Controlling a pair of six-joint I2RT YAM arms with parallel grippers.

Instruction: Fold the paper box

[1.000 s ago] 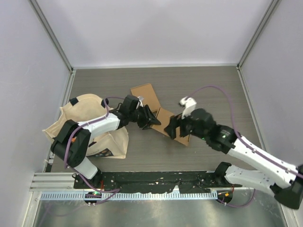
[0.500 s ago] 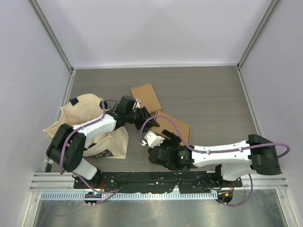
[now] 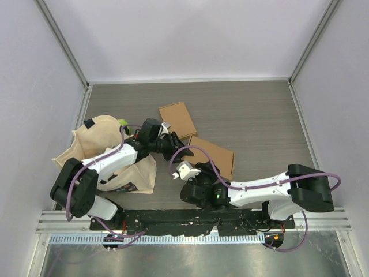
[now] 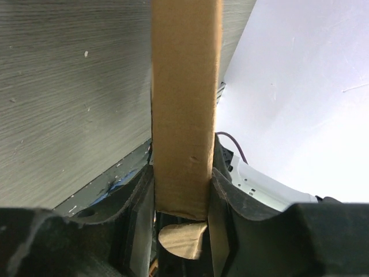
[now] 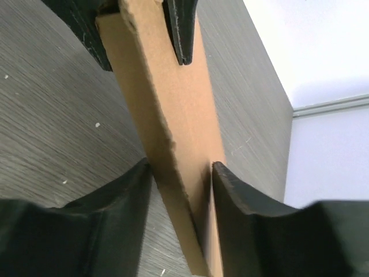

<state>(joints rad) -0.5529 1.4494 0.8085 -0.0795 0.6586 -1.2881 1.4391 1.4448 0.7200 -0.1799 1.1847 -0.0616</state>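
The paper box [image 3: 212, 153] is flat brown cardboard held up above mid-table, with a separate piece of cardboard lying behind it. My left gripper [image 3: 174, 144] comes in from the left and is shut on the box's left edge. In the left wrist view a cardboard strip [image 4: 184, 86] fills the gap between that gripper's [image 4: 181, 173] jaws. My right gripper [image 3: 197, 167] is at the box's near-left edge. In the right wrist view the cardboard [image 5: 173, 104] sits between both jaws of this gripper [image 5: 179, 167], touching each. The left gripper's fingers [image 5: 181, 29] pinch the same panel farther along.
A beige cloth bag [image 3: 101, 151] lies at the left under the left arm, with a small green item [image 3: 123, 122] at its top. Grey enclosure walls ring the table. The right arm [image 3: 259, 187] lies folded along the near edge by the metal rail [image 3: 190, 238].
The right arm came down and turned at the box's near-left edge and narrowed its jaws onto the cardboard. The box rose a little. The left gripper kept its hold.
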